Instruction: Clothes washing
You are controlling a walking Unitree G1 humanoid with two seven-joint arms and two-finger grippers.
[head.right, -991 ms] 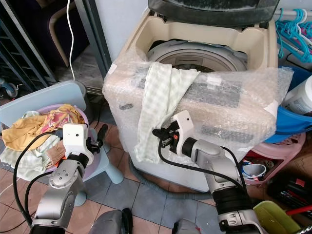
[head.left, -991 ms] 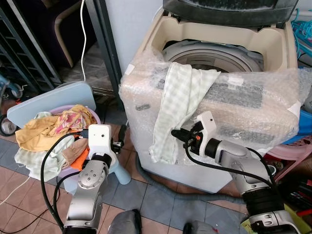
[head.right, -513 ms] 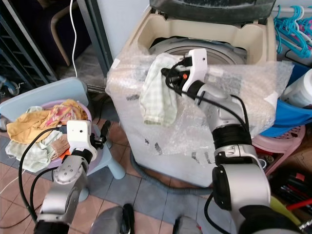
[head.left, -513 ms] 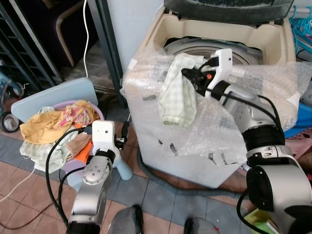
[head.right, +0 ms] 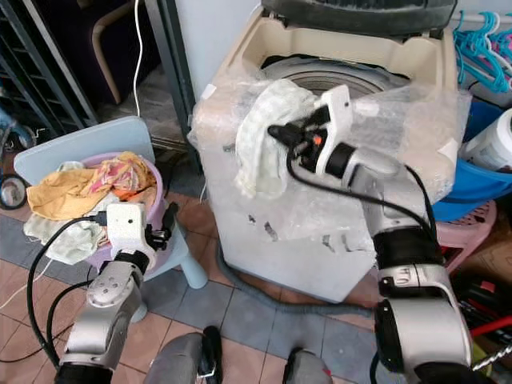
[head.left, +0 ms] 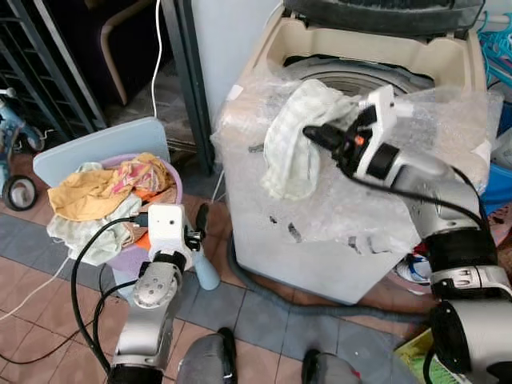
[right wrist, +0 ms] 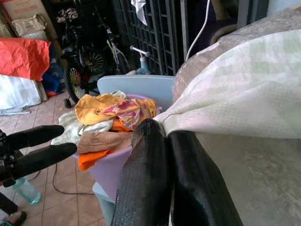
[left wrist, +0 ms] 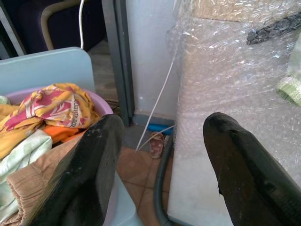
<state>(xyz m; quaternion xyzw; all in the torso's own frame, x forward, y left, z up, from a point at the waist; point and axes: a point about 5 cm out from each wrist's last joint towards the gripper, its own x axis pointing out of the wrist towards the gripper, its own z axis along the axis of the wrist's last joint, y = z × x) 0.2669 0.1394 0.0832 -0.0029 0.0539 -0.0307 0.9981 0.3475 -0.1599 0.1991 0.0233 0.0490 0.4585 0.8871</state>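
A pale green checked cloth (head.left: pixel 292 140) lies bunched over the front edge of the bubble-wrapped top-load washing machine (head.left: pixel 320 240), whose lid stands open above the drum (head.left: pixel 352 80). My right gripper (head.left: pixel 310 133) is shut on the cloth's edge at that front edge; in the right wrist view the fingers (right wrist: pixel 150 169) press together on the cloth (right wrist: pixel 235 89). My left gripper (head.left: pixel 200 221) hangs open low beside the purple laundry basket (head.left: pixel 173 186). Nothing is between its fingers (left wrist: pixel 89 165).
The basket holds a pile of yellow, pink and orange clothes (head.left: pixel 96 196) and sits on a light blue chair (head.left: pixel 96 148). A grey hose (head.left: pixel 272 292) runs along the tiled floor. A metal post (head.left: pixel 196 88) stands left of the machine, and a blue basin (head.right: pixel 480 200) stands to its right.
My right gripper has carried the cloth's hanging end up from the machine's front face to the top edge, where the cloth now sits bunched. The left arm has kept still; the camera has shifted.
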